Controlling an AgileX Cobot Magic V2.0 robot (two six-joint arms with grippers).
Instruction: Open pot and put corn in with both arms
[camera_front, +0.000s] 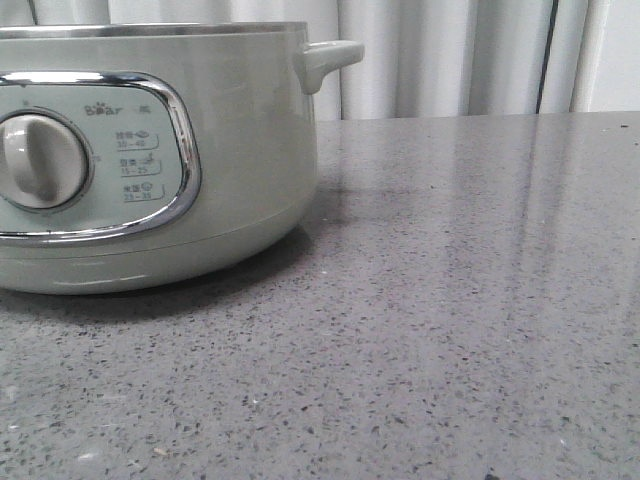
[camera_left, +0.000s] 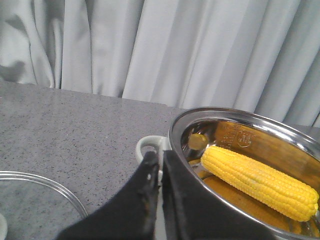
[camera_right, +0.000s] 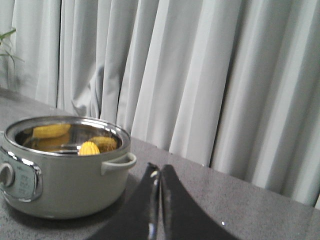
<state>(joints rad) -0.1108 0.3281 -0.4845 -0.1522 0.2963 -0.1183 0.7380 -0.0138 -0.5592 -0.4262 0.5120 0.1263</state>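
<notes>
The pot (camera_front: 150, 150) stands uncovered on the grey speckled bench (camera_front: 450, 330), its control panel and cream dial (camera_front: 40, 160) facing the front camera. The corn (camera_left: 260, 182) already lies inside the pot, resting on the steel inner wall below the rim, its tapered tip toward the side handle (camera_left: 149, 146) in my left wrist view. From my right wrist view the cob's end (camera_right: 89, 148) shows yellow just inside the rim, with reflections on the steel around it.

My left pincer (camera_left: 161, 172) hangs just outside the pot's rim, beside that handle, its 2 fingers pressed together with nothing between them. My right pincer (camera_right: 160, 187) sits well apart from the pot, on the side of its other handle (camera_right: 120, 162), fingers likewise closed and empty. A clear glass lid (camera_left: 40, 192) lies flat on the bench, on the side of my left pincer away from the pot; only its curved edge shows.

I judge the task as good as done: lid off, corn in. What remains is a clean withdrawal. To do it well, I should lift my left pincer straight up before pulling away, so it clips neither rim nor handle, and steer it wide of the glass lid. My right pincer has open bench beneath it and can simply back off without nearing the pot.
</notes>
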